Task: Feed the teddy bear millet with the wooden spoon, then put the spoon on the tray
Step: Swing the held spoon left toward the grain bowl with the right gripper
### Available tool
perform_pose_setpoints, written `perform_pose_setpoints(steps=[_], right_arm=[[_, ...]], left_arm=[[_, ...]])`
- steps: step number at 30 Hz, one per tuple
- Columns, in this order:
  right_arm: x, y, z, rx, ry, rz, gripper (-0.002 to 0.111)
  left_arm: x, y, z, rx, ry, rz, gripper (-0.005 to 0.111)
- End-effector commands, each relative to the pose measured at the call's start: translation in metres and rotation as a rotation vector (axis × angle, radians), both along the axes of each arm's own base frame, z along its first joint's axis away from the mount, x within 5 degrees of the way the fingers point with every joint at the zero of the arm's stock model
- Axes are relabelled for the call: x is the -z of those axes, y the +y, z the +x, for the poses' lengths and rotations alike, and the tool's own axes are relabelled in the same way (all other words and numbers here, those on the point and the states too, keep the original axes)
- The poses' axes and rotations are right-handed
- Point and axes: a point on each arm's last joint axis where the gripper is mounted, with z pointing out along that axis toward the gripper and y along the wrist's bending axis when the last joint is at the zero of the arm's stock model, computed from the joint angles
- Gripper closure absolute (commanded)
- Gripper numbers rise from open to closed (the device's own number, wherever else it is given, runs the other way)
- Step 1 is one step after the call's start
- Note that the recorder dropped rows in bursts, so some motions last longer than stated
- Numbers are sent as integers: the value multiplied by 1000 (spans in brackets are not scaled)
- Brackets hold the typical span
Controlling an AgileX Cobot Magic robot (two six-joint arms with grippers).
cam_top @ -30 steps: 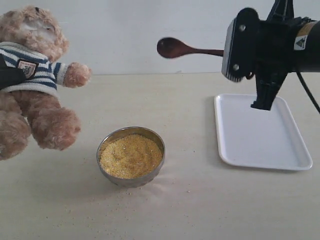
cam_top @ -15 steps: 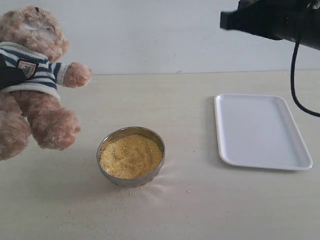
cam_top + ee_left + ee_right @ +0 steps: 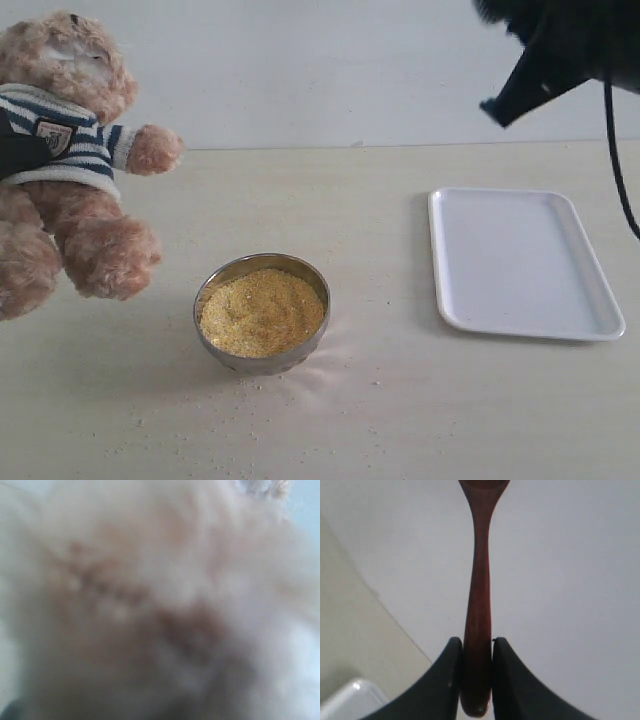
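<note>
The pale table (image 3: 400,420) carries the bowl and the tray. At its far left the teddy bear (image 3: 70,200) is held up above it, with the left gripper (image 3: 18,152) showing as a dark part against its striped shirt. The jaws clamp the bear, and the left wrist view shows only blurred fur. The tray (image 3: 520,260) lies at the right. The metal bowl (image 3: 262,258) of millet (image 3: 262,312) sits near the middle. High at the far right, the right gripper (image 3: 476,642) pinches the wooden spoon (image 3: 481,570) by its handle end.

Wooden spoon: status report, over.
Right gripper shut on wooden spoon handle. Left gripper clamped on teddy bear. Spoon not yet on tray. Nothing in the way.
</note>
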Motion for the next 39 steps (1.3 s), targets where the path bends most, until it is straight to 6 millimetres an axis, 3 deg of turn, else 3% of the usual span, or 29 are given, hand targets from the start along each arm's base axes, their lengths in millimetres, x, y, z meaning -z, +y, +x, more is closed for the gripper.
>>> perform_pose_setpoints(steps=[1, 5, 9, 12, 18, 27, 32, 39], right_arm=[[4, -35, 0, 528, 78, 798, 108], [16, -36, -4, 615, 148, 1104, 108], [22, -34, -5, 668, 170, 1525, 108], [19, -26, -3, 595, 211, 1734, 108], [-1, -2, -1, 173, 214, 1408, 108], [-18, 21, -3, -232, 233, 1643, 108], [-9, 39, -10, -387, 244, 1177, 108], [14, 36, -8, -283, 275, 752, 108]], left_arm=[[-3, -1, -2, 5, -16, -22, 102], [-3, -1, -2, 5, -16, -22, 102], [-3, -1, -2, 5, -16, -22, 102], [-3, -1, -2, 5, -16, -22, 102], [-3, -1, -2, 5, -16, -22, 102], [-3, -1, -2, 5, -16, -22, 102], [-3, -1, -2, 5, -16, -22, 102], [-3, -1, -2, 5, -16, -22, 102]])
